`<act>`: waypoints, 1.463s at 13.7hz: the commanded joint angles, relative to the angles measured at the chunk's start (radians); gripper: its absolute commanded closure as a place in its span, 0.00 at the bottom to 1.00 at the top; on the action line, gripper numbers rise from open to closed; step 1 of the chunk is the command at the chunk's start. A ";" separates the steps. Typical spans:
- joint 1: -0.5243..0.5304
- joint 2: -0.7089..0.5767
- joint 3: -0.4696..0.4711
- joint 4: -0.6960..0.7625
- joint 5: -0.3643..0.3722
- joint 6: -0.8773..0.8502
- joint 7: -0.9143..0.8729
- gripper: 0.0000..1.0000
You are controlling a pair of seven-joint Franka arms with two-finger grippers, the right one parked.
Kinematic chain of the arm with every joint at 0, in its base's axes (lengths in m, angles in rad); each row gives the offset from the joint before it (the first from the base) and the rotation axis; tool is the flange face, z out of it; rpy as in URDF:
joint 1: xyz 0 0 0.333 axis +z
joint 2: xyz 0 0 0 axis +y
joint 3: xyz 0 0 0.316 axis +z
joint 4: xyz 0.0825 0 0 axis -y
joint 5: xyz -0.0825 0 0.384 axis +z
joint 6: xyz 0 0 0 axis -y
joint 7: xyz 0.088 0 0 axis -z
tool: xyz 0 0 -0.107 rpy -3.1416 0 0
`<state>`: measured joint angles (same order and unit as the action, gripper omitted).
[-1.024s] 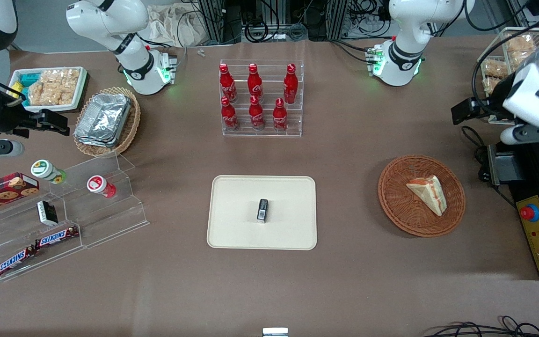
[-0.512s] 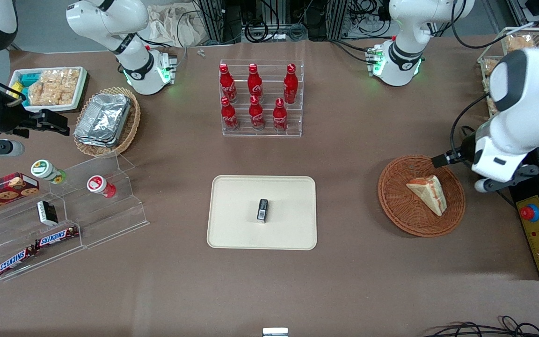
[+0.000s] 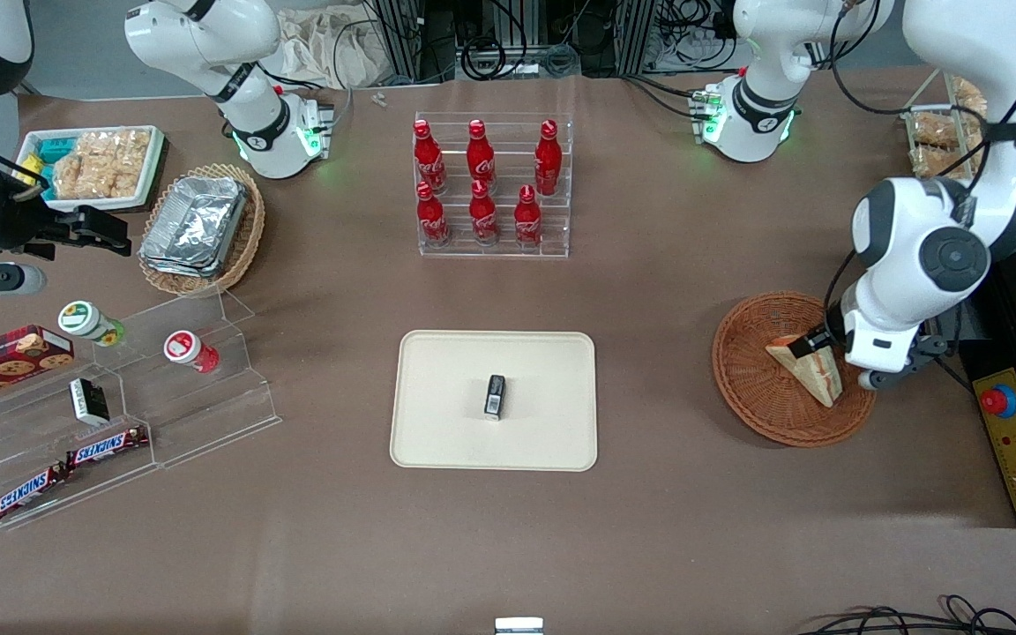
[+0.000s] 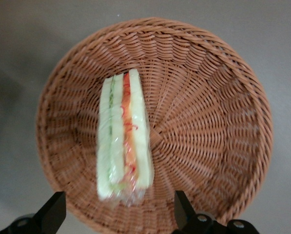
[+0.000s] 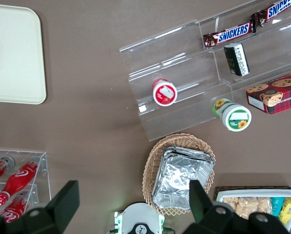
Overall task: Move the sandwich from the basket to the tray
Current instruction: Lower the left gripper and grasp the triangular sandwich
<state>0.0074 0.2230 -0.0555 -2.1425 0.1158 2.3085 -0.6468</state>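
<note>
The sandwich (image 3: 801, 363), a wrapped wedge of white bread with red and green filling, lies in the reddish-brown wicker basket (image 3: 759, 392). My left gripper (image 3: 825, 346) hangs just above the sandwich, over the basket. In the left wrist view the sandwich (image 4: 123, 136) lies with its cut edge up in the basket (image 4: 208, 122). The gripper (image 4: 118, 217) is open, one finger on each side of the sandwich's near end and apart from it. The cream tray (image 3: 442, 379) lies at mid-table; the right wrist view catches one end of the tray (image 5: 13, 53).
A small black item (image 3: 495, 395) stands on the tray. A clear rack of red bottles (image 3: 490, 185) is farther from the front camera than the tray. A control box with a red button (image 3: 1015, 437) lies beside the basket, at the working arm's end.
The left arm has swung in from the working arm's end of the table and come down over the basket. Its gripper now hangs over the sandwich. The sandwich has not moved.
</note>
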 commanded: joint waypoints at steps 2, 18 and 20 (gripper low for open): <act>0.002 0.065 0.026 -0.011 0.033 0.092 -0.047 0.00; -0.010 -0.162 -0.099 0.165 -0.124 -0.328 0.303 1.00; -0.012 -0.156 -0.160 0.187 -0.186 -0.324 0.338 1.00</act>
<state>-0.0071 0.0545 -0.1749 -1.9843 -0.0201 2.0000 -0.3638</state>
